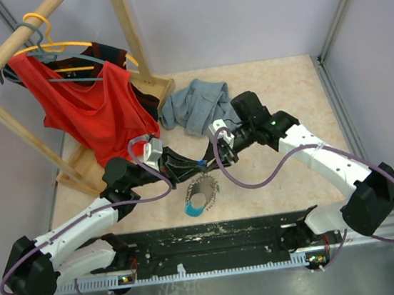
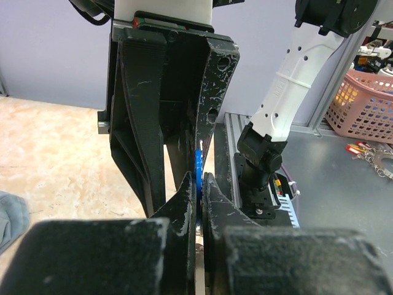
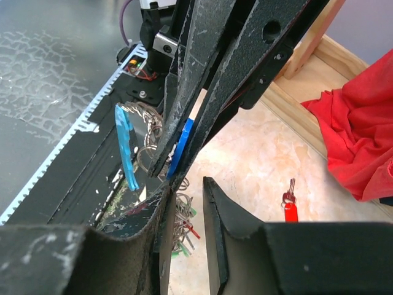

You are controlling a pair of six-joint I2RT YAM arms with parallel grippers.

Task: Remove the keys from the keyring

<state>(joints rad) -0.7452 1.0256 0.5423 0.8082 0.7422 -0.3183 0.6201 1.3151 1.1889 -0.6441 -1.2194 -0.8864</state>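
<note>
My left gripper [image 2: 200, 178] is shut on a key with a blue head [image 2: 198, 167], held above the table's front middle [image 1: 202, 162]. In the right wrist view that blue key [image 3: 182, 144] sits pinched between the left fingers, which reach in from above. Below them hangs the keyring, its light blue loop [image 3: 124, 147] and silvery chain [image 3: 147, 132] carrying several keys with red and green heads [image 3: 186, 228]. In the top view the keyring [image 1: 200, 192] is just under both grippers. My right gripper [image 3: 186, 184] meets the left one tip to tip, its jaws slightly apart with nothing between them.
One red-headed key [image 3: 290, 208] lies loose on the beige table. A grey-blue cloth [image 1: 195, 104] is bunched behind the grippers. A red shirt [image 1: 91, 106] hangs on a wooden rack [image 1: 133, 33] at the back left. A pink basket [image 2: 362, 92] stands off the table.
</note>
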